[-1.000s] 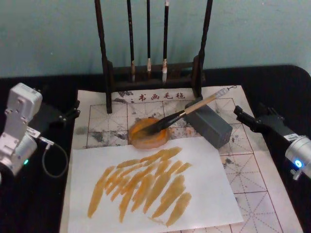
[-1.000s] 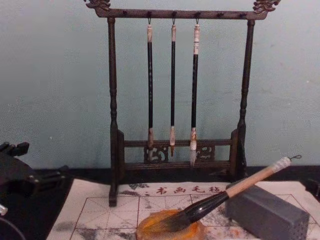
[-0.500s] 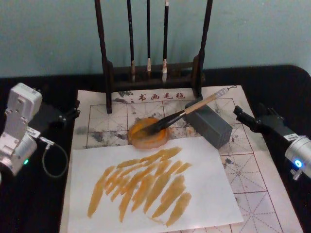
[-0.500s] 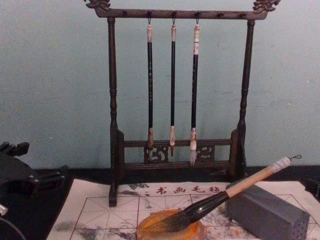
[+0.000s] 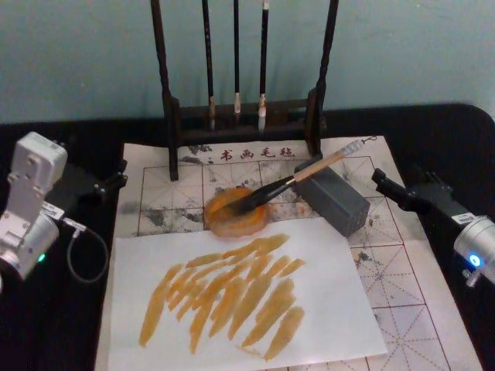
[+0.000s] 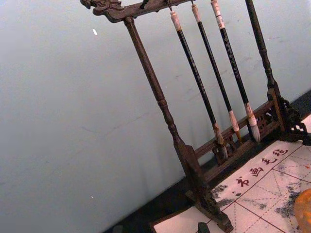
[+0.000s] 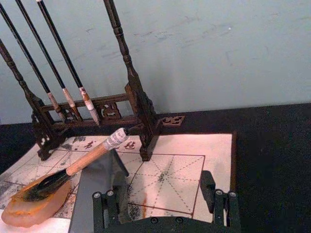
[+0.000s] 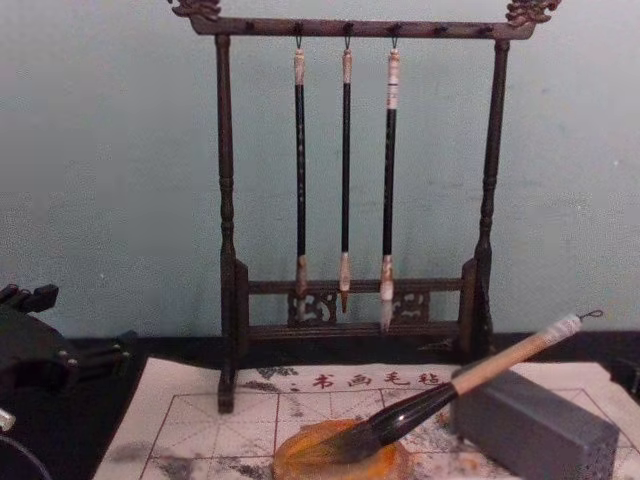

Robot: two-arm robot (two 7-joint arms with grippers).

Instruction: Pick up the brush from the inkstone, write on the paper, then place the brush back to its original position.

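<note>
While parked near desk's left edge [image 5: 46, 325] and right edge, left pincer [image 5: 108, 184] and right pincer [image 5: 394, 192] released; brush [image 5: 298, 176] tip on inkstone [image 5: 224, 220], handle across grey block [image 5: 334, 199].

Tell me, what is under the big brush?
The brush lies slanted: its dark tip rests in the inkstone, its tan handle on the grey block. The inkstone surface beneath the bristles is covered.

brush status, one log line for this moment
brush: tip in inkstone, handle on grey block | left gripper: open, off left | right gripper: open, off right
</note>
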